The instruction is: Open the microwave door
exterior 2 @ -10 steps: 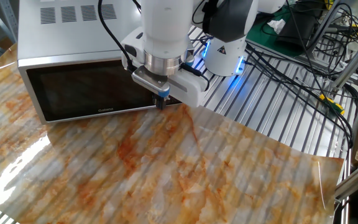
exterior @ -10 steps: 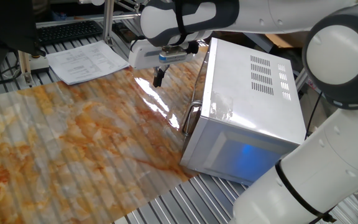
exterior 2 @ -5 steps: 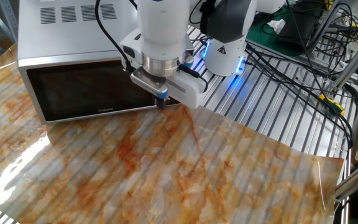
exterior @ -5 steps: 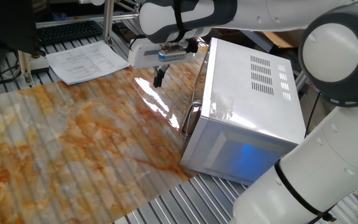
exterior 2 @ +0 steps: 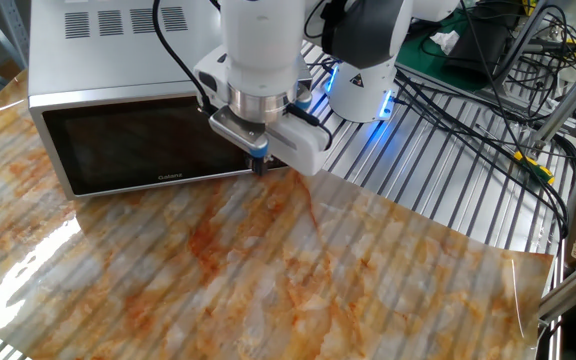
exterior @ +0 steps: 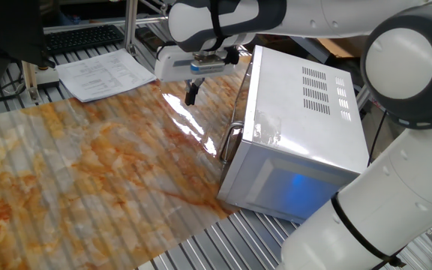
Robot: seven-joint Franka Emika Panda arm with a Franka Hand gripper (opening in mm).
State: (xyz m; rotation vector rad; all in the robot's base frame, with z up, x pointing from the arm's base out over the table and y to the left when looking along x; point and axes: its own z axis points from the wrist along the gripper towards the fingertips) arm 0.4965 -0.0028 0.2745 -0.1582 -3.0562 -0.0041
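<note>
Gripper [exterior 2: 259, 163] holding still by microwave door [exterior 2: 138, 150] | fingers pinched together, empty | silver bar handle [exterior: 229, 140] still untouched, door shut

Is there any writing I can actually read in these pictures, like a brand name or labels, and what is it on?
"Galanz": small pale lettering on the lower edge of the microwave door, read only roughly.
Printed sheets at the back of the table: lines of text, too small to read.
Keyboard behind them: key markings too small to read.
Nothing else is legible.
</note>
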